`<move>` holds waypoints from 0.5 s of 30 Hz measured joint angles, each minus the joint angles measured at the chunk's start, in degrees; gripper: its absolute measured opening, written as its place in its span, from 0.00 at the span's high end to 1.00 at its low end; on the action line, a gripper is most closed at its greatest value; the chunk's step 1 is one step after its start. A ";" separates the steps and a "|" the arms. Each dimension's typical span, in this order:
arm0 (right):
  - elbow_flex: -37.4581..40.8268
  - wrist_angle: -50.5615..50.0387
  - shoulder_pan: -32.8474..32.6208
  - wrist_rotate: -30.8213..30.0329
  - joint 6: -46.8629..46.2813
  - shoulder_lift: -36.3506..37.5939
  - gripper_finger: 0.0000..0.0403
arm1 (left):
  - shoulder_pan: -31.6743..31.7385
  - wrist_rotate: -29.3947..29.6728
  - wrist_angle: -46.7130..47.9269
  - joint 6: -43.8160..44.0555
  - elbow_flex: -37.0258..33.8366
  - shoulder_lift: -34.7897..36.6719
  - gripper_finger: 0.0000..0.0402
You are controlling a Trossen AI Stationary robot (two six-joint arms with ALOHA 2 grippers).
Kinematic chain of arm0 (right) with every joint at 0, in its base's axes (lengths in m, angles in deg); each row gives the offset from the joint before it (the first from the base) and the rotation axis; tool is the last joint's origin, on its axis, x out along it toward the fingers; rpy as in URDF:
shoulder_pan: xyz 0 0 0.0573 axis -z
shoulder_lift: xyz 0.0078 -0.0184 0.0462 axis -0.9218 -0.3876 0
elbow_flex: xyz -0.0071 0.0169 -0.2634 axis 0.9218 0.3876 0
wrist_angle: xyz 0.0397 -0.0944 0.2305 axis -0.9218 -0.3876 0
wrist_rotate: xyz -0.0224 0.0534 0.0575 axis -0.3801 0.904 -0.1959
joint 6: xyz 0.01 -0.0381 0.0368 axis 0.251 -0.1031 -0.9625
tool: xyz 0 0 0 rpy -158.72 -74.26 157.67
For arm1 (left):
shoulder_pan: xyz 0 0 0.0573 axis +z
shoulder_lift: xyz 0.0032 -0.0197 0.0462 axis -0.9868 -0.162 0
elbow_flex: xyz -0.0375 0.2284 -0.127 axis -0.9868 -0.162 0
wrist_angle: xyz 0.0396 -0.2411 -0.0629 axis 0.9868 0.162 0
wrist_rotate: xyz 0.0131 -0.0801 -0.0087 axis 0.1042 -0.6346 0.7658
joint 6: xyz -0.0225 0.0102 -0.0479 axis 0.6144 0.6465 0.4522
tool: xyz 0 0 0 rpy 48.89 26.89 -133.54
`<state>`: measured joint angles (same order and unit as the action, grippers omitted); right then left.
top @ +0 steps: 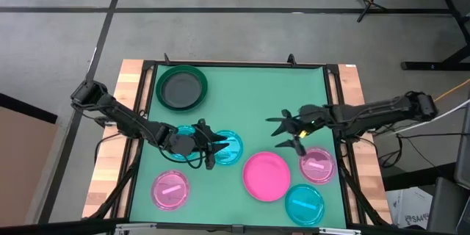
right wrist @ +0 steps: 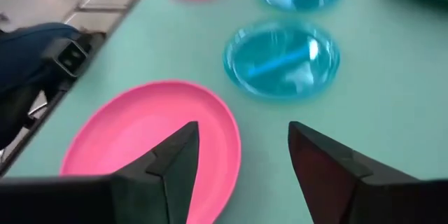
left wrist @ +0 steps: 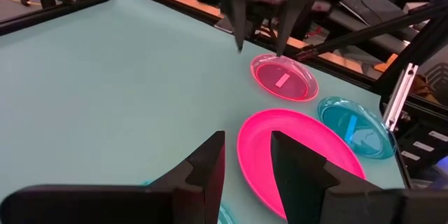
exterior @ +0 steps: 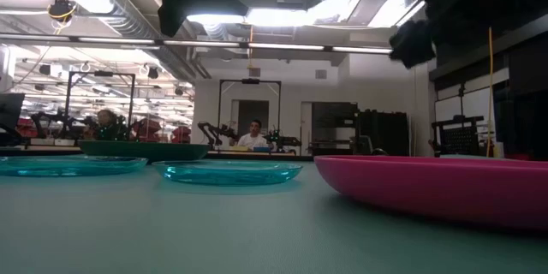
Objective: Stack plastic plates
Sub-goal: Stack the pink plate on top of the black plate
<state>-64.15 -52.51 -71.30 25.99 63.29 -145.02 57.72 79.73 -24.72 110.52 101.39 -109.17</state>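
While hovering open and empty at 2 o'clock of solid pink plate (top: pixel 266 176) | right gripper (top: pixel 288 134) risked shoving it against translucent pink plate (top: pixel 318 165) | left gripper (top: pixel 206 144) part-open, empty, over cyan plates (top: pixel 228 147) at table centre-left

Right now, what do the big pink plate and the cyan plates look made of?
Big pink plate: opaque plastic, smooth with a slight sheen; nothing shows through it. Cyan plates: clear tinted plastic, glossy; the green table shows through them.
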 joint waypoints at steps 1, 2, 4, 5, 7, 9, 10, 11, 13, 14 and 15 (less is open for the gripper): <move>-0.01 -0.16 -0.47 -0.82 -1.13 -1.21 0.48 | 0.00 0.00 0.00 0.00 -0.02 0.00 0.73; 0.00 -0.19 -0.90 -1.40 -1.92 -2.41 0.48 | 0.00 0.00 0.00 0.00 0.00 0.00 0.73; 0.02 -0.23 -1.60 -2.43 -2.84 -4.77 0.48 | 0.00 0.02 0.00 0.00 0.00 0.00 0.73; 0.02 -0.23 -1.80 -2.91 -2.99 -5.93 0.48 | 0.00 0.02 -0.01 0.00 0.00 0.00 0.73; 0.01 -0.98 -2.28 -3.64 -3.06 -8.10 0.48 | 0.00 0.01 0.00 0.00 0.00 0.00 0.73; 0.02 -1.12 -2.42 -4.08 -3.16 -10.36 0.48 | 0.00 0.02 0.00 0.00 0.00 0.00 0.73; 0.02 -1.14 -2.42 -4.00 -3.16 -11.35 0.48 | 0.00 0.02 0.00 0.00 0.00 0.00 0.73; 0.02 -1.10 -2.42 -3.69 -3.16 -12.37 0.48 | 0.00 0.02 0.02 0.00 0.00 0.00 0.73; 0.02 -0.85 -2.40 -2.72 -3.18 -14.25 0.48 | 0.00 0.02 0.01 0.00 0.00 0.00 0.73; 0.02 -1.11 -2.42 -2.12 -3.20 -15.08 0.48 | 0.00 0.02 0.00 0.00 0.00 0.00 0.73; 0.02 -1.19 -2.40 -1.39 -3.35 -15.88 0.48 | 0.00 0.02 0.00 0.00 0.00 0.00 0.73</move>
<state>-64.14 -53.70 -73.70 24.60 59.94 -160.90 57.72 79.76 -24.72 110.52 101.39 -109.17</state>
